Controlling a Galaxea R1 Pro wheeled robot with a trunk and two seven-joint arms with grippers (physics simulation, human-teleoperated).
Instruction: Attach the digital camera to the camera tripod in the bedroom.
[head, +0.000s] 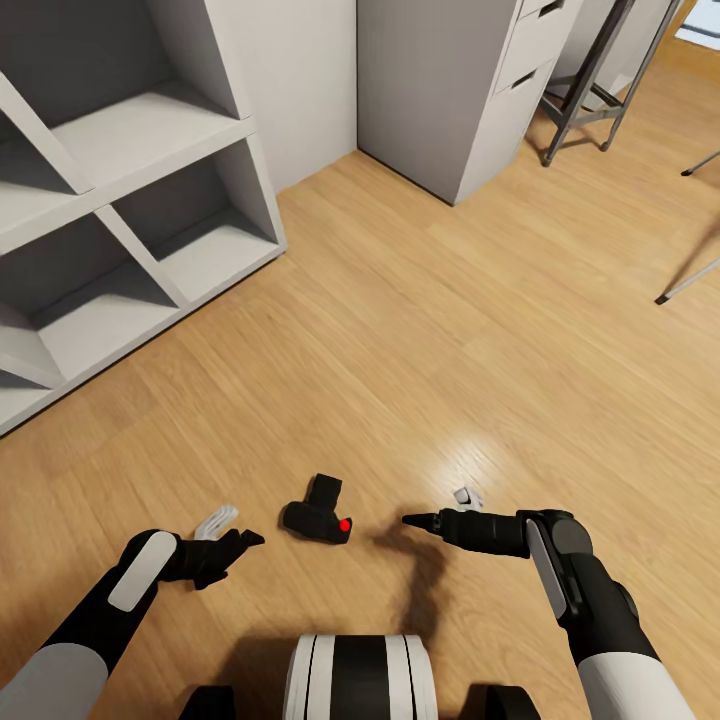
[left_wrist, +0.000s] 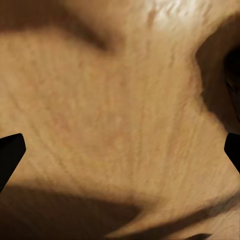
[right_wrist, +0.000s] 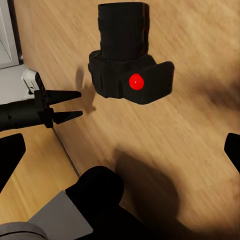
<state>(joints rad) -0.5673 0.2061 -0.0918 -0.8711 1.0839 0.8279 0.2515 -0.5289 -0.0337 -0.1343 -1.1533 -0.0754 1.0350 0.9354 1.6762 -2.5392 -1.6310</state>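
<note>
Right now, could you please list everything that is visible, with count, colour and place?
camera: 1, black with a red button, lying on the floor between the two grippers
floor: 1, light wood planks, under everything
shelf unit: 1, grey-white, open compartments, far left
drawer cabinet: 1, grey, far centre
metal frame: 1, dark grey, far right beside the cabinet
thin silver legs: 2, right edge; what they belong to is cut off
left gripper: 1, black, low over the floor, left of the camera, open
right gripper: 1, black, right of the camera, open

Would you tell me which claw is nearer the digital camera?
Left claw, just beside the digital camera on the floor; the right claw lies slightly farther on its other side.
</note>
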